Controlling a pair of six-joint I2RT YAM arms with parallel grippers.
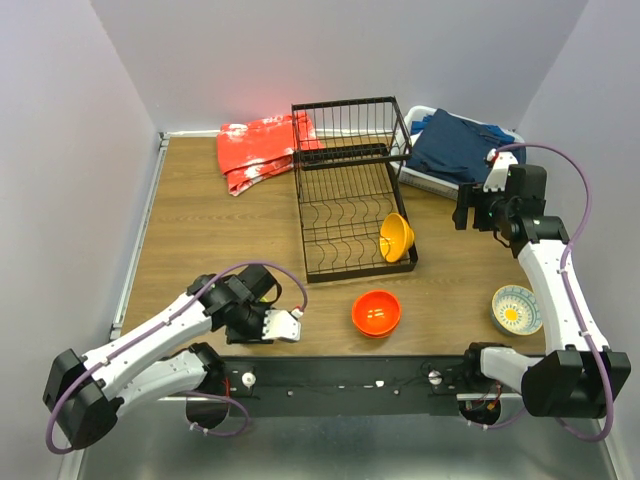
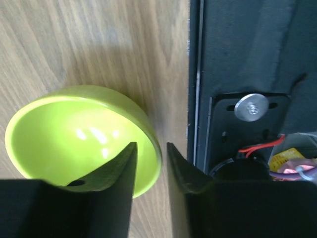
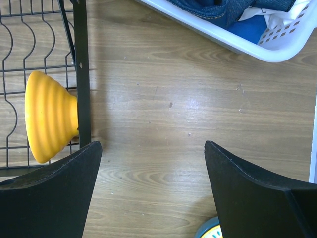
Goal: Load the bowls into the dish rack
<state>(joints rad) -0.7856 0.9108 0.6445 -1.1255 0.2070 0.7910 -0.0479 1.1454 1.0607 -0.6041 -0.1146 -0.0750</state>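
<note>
L tool (image 2: 151,148): partly closed, fingers (image 2: 119,178) astride the rim of the green bowl (image 2: 74,134), one inside and one outside. The gap is narrow. Thin strip of desk (image 2: 99,44) shows btwn bowl wall and outer finger, so can't tell if it's actually pinching. Bowl sits upright on the desk at the near edge, just beside the black base rail (image 2: 247,49). In top view the L tool (image 1: 283,326) is low over that spot and the bowl is hidden under the arm.

R tool (image 3: 152,148): spread wide, holds nothing, touches nothing. Hangs over bare desk btwn dish rack (image 3: 81,74) and white basket (image 3: 223,34); top view agrees (image 1: 470,215).

Containers:
- Dish rack (image 1: 352,155): one bowl in it, the yellow bowl (image 1: 396,237), tipped on its side at the near-right corner. Its base is against the rack's frame bar in the R wrist view (image 3: 47,116). No other bowl in it.
- White basket (image 1: 425,175): holds blue cloth (image 1: 455,145), far right, just beside the rack.

On desk, outside rack:
- Red-orange bowl (image 1: 376,312): upright, near the rack's front edge, not touching it.
- White/blue bowl w/ yellow centre (image 1: 516,309): upright by the R arm, well apart from the rack. Only a sliver shows in the R wrist view (image 3: 213,229).
- Red cloth (image 1: 262,150): crumpled at the far end, against the rack's left side.
</note>
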